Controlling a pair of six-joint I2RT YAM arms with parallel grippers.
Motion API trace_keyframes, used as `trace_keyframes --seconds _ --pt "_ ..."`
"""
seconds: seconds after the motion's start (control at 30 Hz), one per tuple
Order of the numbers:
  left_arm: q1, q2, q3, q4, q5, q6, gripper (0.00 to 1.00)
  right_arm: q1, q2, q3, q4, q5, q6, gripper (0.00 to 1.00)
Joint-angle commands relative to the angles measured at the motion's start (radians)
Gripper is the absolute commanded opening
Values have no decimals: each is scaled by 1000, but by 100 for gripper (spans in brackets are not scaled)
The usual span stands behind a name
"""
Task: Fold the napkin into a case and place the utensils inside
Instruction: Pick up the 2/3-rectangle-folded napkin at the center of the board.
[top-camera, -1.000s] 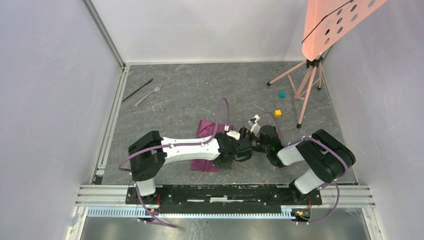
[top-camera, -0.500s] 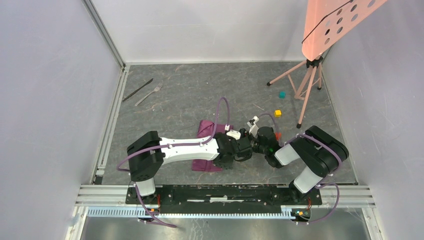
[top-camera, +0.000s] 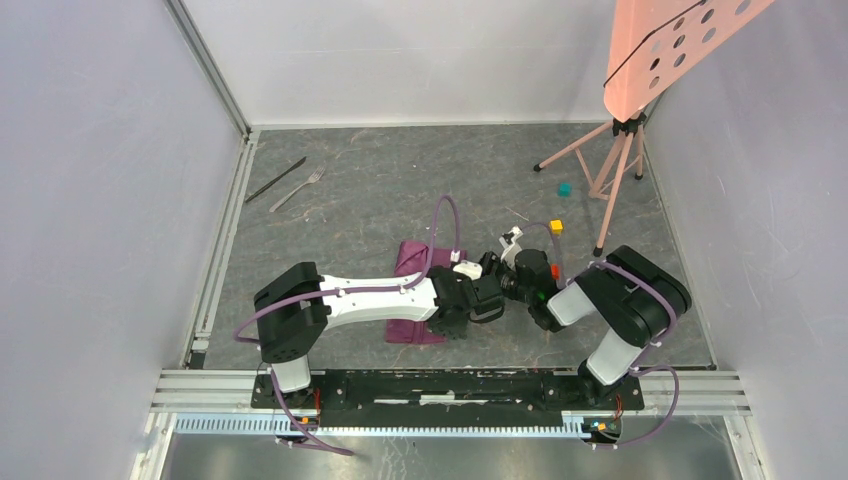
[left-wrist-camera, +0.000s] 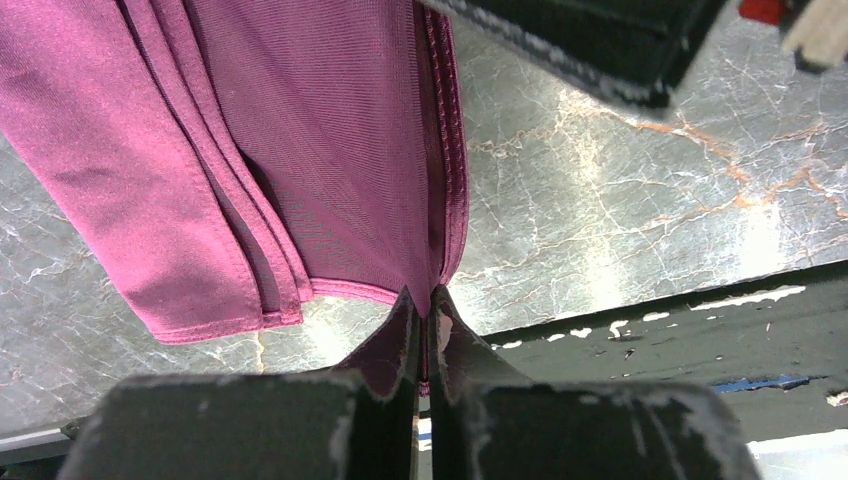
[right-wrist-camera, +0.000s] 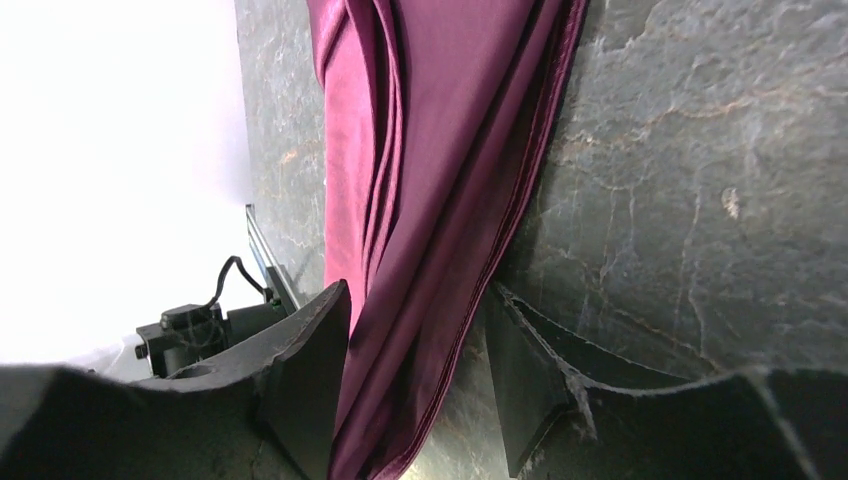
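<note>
Over the table (top-camera: 380, 200), my left claw (left-wrist-camera: 427, 310) clamps the plum-purple fabric napkin (left-wrist-camera: 340, 150), right claw (right-wrist-camera: 415, 300) agape astride it; mid-fold, seemingly; next, lay the hem across.

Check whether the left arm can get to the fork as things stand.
Probably not right now. The left gripper is shut on an edge of the napkin, so it would have to let go first. Nothing lies between it and the fork, which sits beside the knife at the far left.
</note>
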Motion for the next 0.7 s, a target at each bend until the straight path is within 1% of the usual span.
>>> trace_keyframes --seconds 0.0,0.13,0.27,0.3,0.33,0.37,0.4,0.43,0.53,0.57,0.63,0.67 --pt "-6 -34 -4 35 11 -10 2 -17 49 21 5 54 -39 57" --pt "-7 -27 -6 41 18 -9 2 -24 76 34 30 52 -36 54" --pt "-6 -21 -3 47 25 -5 2 -28 84 36 29 55 -53 48" --pt "-6 -20 -3 49 28 -4 2 -30 83 35 29 55 -58 44" --pt "-6 -18 -3 52 33 -4 2 -31 82 33 30 55 -65 38" --pt "-6 -16 -4 60 46 -5 6 -30 82 34 28 54 -75 33" --pt "-6 -19 -7 71 62 -7 11 -30 81 37 25 47 -95 29" --pt "-7 -28 -13 88 85 -7 19 -31 81 46 8 41 -121 27" --pt "-5 -99 -38 121 108 -15 51 -37 84 99 -84 -15 -222 20" --pt "0 -131 -44 123 109 -15 58 -37 79 106 -84 -33 -252 18" --pt "26 -209 -61 137 124 -5 68 -37 65 117 -100 -40 -302 12" --pt "54 -257 -76 151 145 2 71 -38 59 133 -138 -44 -331 6"
